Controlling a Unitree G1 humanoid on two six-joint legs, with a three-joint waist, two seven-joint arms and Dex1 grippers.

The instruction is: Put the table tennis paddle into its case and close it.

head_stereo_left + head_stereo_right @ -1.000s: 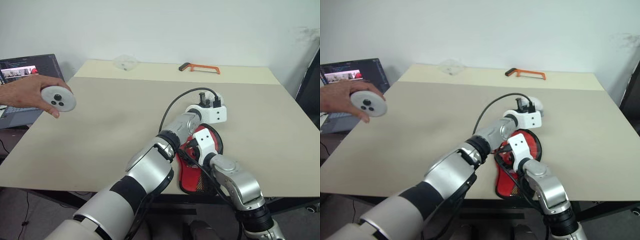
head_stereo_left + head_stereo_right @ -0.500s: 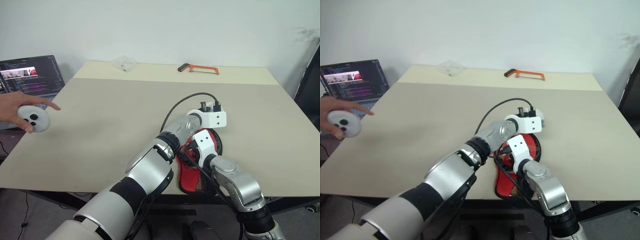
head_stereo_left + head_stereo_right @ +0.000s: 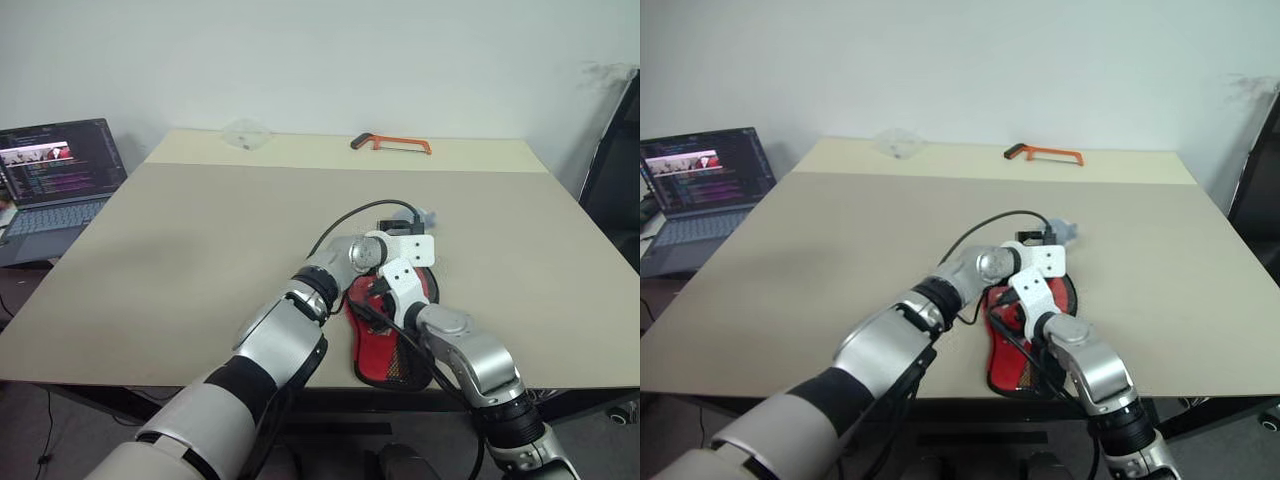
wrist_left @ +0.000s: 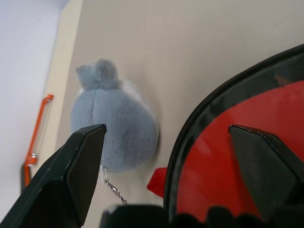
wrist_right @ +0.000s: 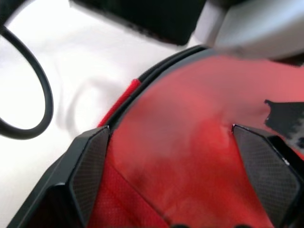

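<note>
Red case (image 3: 390,335) beneath both spread fingers, apparently untouched.

Four cameras on me: two at my head, one on each wrist.

My head pair looked forward and down over the table (image 3: 200,250), both taking in the hacksaw (image 3: 391,143) and laptop (image 3: 702,180). My left wrist camera sat close over the case (image 4: 247,142) and a grey-blue plush toy; my right one hung closer still over the same case.
</note>
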